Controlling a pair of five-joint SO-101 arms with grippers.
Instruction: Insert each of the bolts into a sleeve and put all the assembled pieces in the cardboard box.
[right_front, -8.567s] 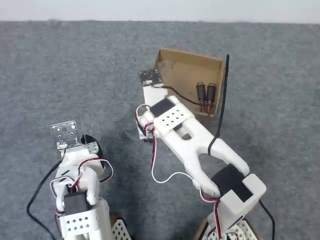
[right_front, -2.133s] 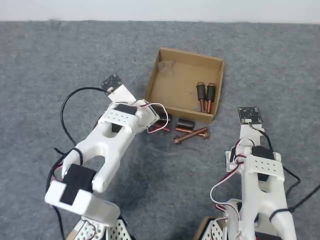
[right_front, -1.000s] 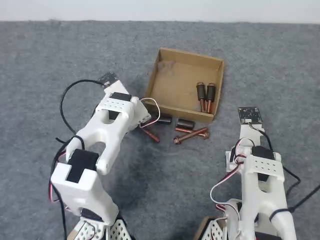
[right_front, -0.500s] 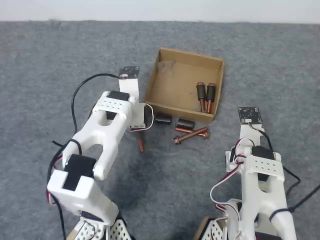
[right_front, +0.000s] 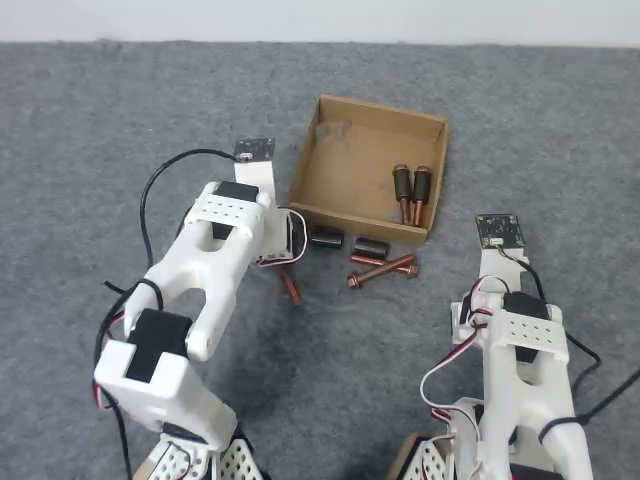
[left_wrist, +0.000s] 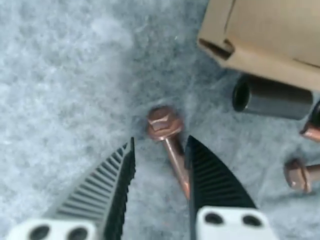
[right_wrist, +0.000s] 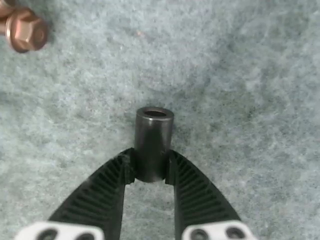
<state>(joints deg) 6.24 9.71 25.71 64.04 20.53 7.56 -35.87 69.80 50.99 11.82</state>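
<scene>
1. The left gripper (left_wrist: 161, 146) is parted moderately and straddles a copper hex-head bolt (left_wrist: 164, 125). The bolt lies unclamped on the carpet (right_front: 120, 120), at 7 o'clock of the cardboard box (right_front: 345, 165).
2. The right gripper (right_wrist: 150, 159) is closed on a black sleeve (right_wrist: 154, 131), gripped near one end with its open bore facing away.
3. The bolt is judged stiff, dense and smooth, so it is liable to roll. It is best taken across the shank, just under the head.
4. The sleeve is judged rigid and slick.

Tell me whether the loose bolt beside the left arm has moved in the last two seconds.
Yes. The bolt now lies farther from the cardboard box, lower and slightly further left in the high view.
</scene>
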